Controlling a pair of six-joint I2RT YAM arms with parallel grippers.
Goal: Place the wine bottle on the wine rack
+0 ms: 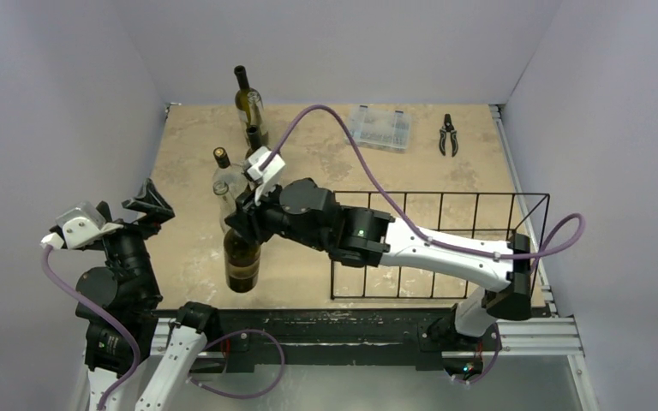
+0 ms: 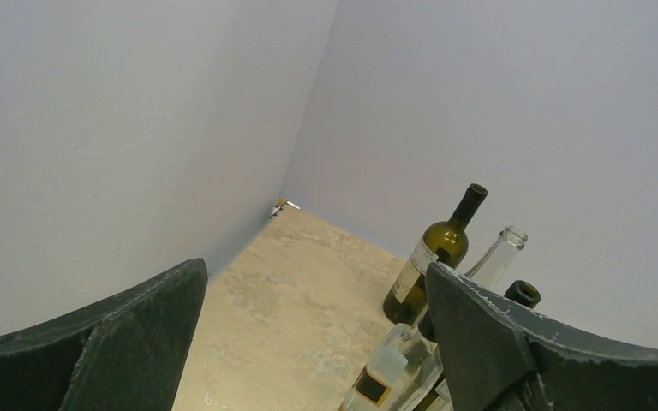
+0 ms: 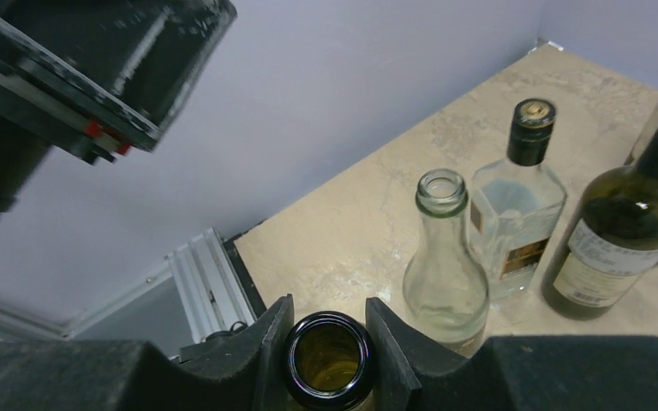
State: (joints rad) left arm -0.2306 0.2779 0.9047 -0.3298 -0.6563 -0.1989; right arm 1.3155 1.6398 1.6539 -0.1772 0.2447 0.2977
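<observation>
Gripping the wine bottle (image 3: 330, 364) at its neck, lower centre of the wrist view, the right gripper (image 1: 242, 224) has its jaws clamped. Glass looks heavy, rigid, slick and breakable; a neck hold may let it swing. Left gripper (image 2: 317, 274) gapes empty. Only overhead shows the wine rack (image 1: 480, 194), centre right.

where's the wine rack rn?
Wine rack: top view, right side, near edge, partly behind the right arm. The dark bottle in the right pincer stands just left.
</observation>
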